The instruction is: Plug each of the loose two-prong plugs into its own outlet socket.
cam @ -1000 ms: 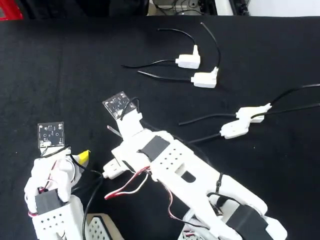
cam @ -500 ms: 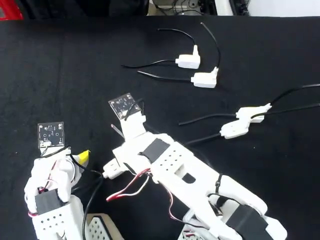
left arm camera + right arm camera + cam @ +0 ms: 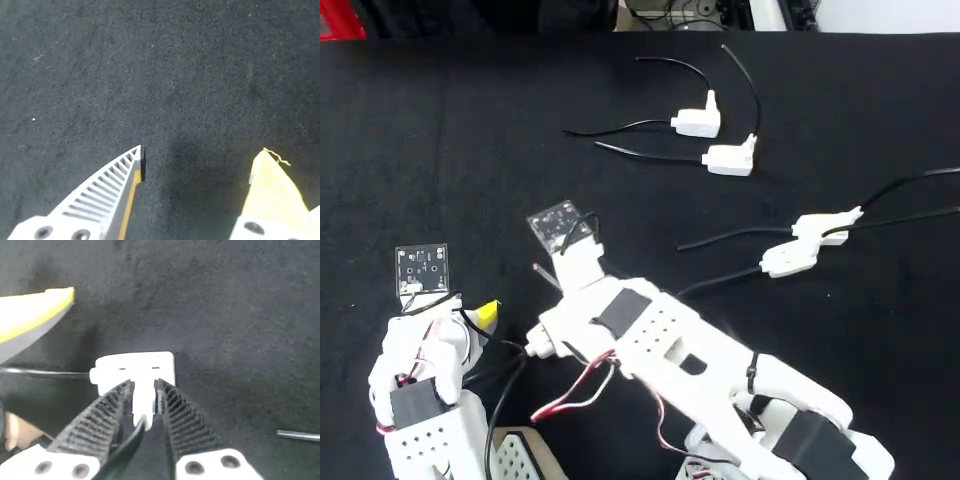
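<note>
Four pairs mated already, as judged: right gripper point(image 3: 144, 385) pinches a white plug point(image 3: 135, 366) low over the black mat point(image 3: 440, 130) near the arm bases, left gripper point(image 3: 201, 150) spread and empty just beside, the four mated white corded pairs farther out, with broad bare mat between for carrying.

Setting: a robotics lab bench or test station. Evidence: the table point(image 3: 440, 120) is draped edge to edge in black cloth. Two white plastic arms stand at the near edge, left arm point(image 3: 420, 400) and right arm point(image 3: 700, 360), with servo wiring point(image 3: 570, 385) (red and white, uncovered) looping outside the shells. A small square board point(image 3: 422, 268) sits at the left arm's far end. Mated plugs point(image 3: 698, 122) and sockets on short black leads lie far and right as test pieces. Cables and equipment point(image 3: 670, 12) crowd the room past the far edge.
</note>
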You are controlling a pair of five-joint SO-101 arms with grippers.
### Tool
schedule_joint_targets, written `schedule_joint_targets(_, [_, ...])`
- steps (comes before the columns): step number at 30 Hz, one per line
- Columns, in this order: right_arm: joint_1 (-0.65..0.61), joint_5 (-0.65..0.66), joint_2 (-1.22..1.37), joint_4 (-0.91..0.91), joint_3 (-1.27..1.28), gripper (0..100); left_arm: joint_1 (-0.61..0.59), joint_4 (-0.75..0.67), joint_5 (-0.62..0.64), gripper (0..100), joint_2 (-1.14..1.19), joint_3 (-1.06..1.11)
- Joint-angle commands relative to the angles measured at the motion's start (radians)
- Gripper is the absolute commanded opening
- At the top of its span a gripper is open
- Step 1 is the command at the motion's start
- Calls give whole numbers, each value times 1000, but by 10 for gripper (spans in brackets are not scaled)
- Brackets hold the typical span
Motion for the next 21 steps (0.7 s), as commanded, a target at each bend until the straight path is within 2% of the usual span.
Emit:
schedule_joint_targets(1, [-15,-11,-2,-17,-4,11,-2,-23,-6,340,-8,-5])
schedule_joint_targets(7, [-9,-6,-2,-17,-4,11,-2,-23,-6,340,-8,-5])
schedule_joint_targets(12, [63,-6,1,-60,-2,11,-2,-23,-6,340,-8,-5])
schedule_joint_targets(21, [63,-6,168,-49,-76,11,-2,-20,-6,340,-8,-5])
